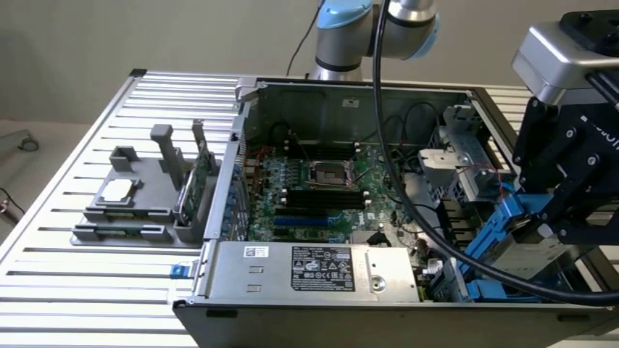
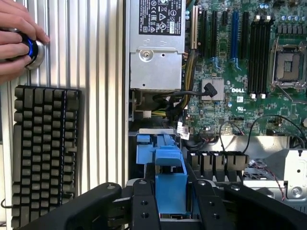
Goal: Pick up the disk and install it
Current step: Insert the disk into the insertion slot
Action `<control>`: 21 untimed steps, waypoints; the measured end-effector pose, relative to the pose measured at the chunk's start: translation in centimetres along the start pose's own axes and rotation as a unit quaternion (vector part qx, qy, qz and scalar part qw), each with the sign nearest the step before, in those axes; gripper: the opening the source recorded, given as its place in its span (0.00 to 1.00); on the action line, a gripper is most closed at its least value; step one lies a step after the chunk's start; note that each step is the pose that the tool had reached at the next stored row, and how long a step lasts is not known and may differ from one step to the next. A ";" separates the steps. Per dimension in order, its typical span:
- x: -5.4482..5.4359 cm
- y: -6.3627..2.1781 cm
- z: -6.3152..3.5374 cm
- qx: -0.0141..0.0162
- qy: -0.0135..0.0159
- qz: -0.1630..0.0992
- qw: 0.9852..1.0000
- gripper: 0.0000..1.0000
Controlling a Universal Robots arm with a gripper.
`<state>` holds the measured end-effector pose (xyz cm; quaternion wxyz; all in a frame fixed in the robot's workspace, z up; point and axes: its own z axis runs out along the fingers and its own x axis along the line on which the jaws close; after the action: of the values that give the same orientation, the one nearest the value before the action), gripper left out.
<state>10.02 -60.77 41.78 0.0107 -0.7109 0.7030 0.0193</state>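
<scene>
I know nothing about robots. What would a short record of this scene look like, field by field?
Holding: gripper shut on disk
Disk place: at the case's end on the exterior view's right
Case: open, motherboard exposed
Nearby: keyboard; hand on lit button

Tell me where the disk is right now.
At the exterior view's right, the disk is held in the gripper at the near right corner of the open computer case, right of the power supply.
</scene>
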 end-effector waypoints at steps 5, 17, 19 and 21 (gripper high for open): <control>0.0 -0.03 0.00 0.000 -0.012 -0.005 1.000 0.33; 0.2 -0.49 0.01 -0.001 -0.020 -0.014 1.000 0.33; 0.2 -0.91 0.01 -0.002 -0.021 -0.016 1.000 0.33; 0.2 -1.17 0.01 -0.002 -0.022 -0.017 1.000 0.33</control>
<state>11.19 -60.96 41.75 0.0246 -0.7219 0.6906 0.0363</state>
